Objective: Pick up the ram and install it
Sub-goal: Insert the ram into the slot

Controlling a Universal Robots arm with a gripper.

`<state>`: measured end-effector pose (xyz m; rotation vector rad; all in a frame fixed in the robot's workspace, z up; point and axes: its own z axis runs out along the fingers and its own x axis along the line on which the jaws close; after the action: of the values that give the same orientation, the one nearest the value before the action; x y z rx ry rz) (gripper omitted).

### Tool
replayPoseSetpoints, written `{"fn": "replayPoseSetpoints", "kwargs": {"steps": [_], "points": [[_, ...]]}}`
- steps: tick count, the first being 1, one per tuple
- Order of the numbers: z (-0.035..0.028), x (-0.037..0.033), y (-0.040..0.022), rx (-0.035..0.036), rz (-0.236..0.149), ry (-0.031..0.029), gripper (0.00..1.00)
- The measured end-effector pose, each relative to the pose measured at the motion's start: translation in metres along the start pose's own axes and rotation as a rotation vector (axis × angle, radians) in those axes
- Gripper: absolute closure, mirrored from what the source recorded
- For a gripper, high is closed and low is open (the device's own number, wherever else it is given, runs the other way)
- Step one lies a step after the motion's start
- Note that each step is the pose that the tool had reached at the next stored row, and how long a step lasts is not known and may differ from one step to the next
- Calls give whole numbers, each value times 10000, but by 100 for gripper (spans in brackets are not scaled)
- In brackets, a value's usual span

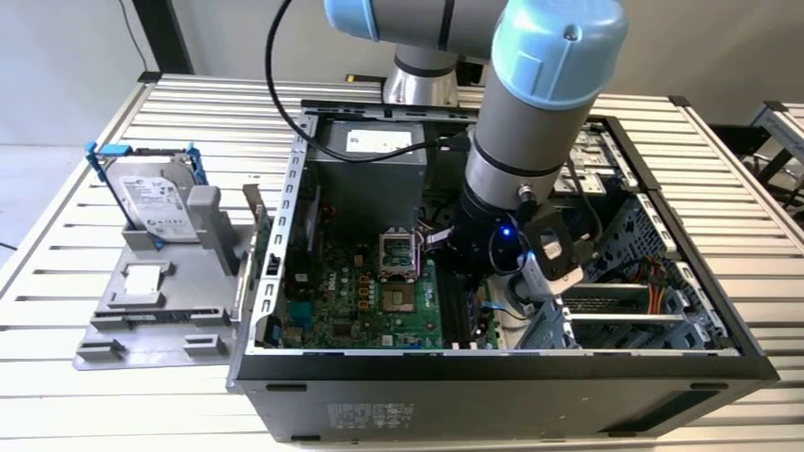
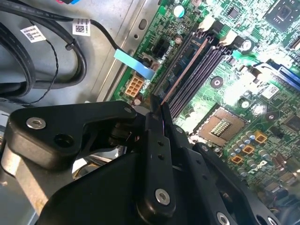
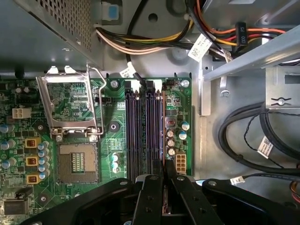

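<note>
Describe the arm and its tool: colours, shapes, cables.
The arm is a grey tube with pale blue joint caps. A black cable loops beside it, and a small blue light glows at the wrist. The tool is matte black, with jointed link fingers fastened by silver screws.

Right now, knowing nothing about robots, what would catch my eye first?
The grey and pale-blue robot arm reaches down into an open black computer case. In the second wrist view its black pincer is clamped on the ram, a slim dark stick seen edge-on, lined up along the long black slots of the green motherboard. At the exterior view's left a boxy silver hard drive stands in a grey holder.
</note>
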<state>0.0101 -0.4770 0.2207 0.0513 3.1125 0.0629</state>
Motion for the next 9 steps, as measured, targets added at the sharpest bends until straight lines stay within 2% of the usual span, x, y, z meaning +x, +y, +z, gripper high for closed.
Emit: {"fn": "replayPoseSetpoints", "kwargs": {"steps": [9], "points": [[1, 7, -10, -7, -187, 7, 100]]}}
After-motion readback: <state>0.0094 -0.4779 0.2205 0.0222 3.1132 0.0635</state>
